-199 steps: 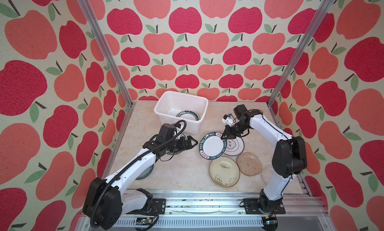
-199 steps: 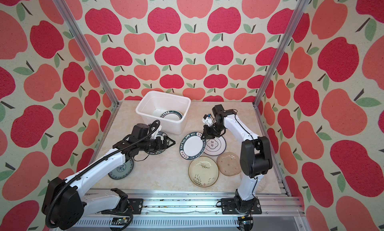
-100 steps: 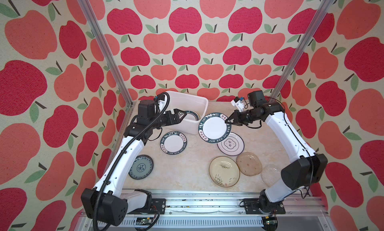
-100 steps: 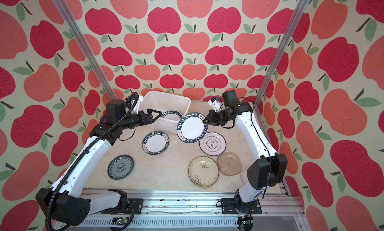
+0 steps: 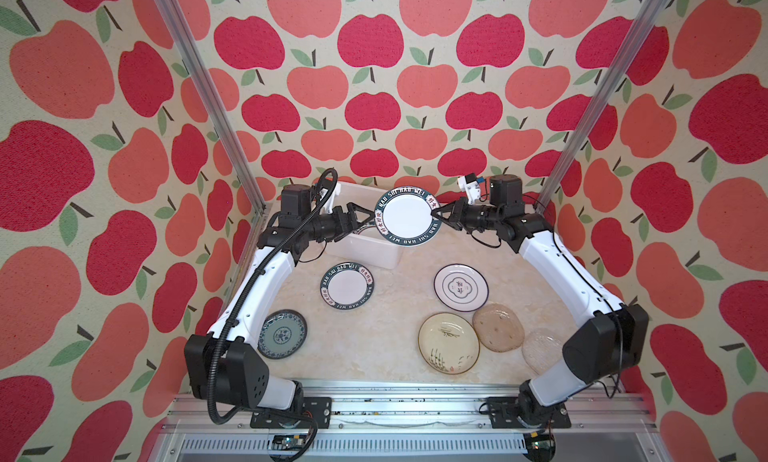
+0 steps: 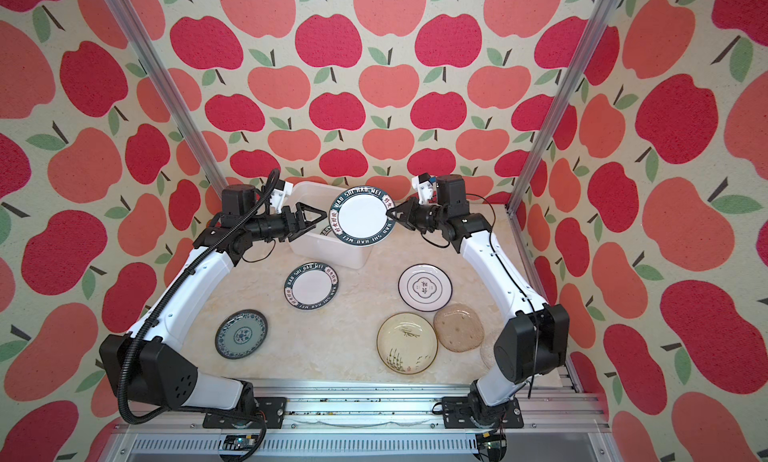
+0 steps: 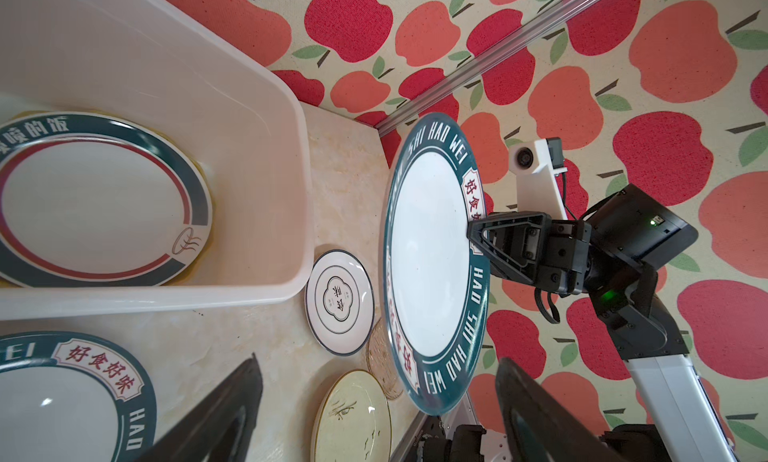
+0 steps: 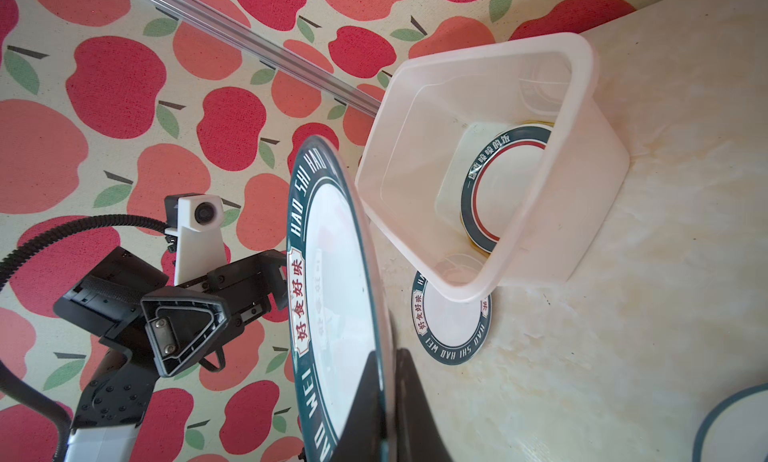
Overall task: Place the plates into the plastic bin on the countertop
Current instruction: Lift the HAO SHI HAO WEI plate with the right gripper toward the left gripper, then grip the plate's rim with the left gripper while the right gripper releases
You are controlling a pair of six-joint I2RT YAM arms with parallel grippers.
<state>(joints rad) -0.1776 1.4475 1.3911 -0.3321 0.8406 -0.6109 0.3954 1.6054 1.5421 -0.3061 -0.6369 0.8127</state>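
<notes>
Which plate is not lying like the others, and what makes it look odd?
One green-rimmed lettered plate hangs in the air beside the plastic bin, pinched at its rim by the right gripper alone; the left gripper stands open at its opposite edge; other plates lie flat.

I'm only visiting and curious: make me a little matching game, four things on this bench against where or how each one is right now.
Things:
1. right pincer
2. red-ringed plate
3. blue-patterned plate
4. amber glass plate

States:
A. inside the plastic bin
B. alone on the countertop, far left in a top view
C. shut on a green-rimmed plate, held in the air
D. beside the cream reed plate

Pairs: 1-C, 2-A, 3-B, 4-D
</notes>
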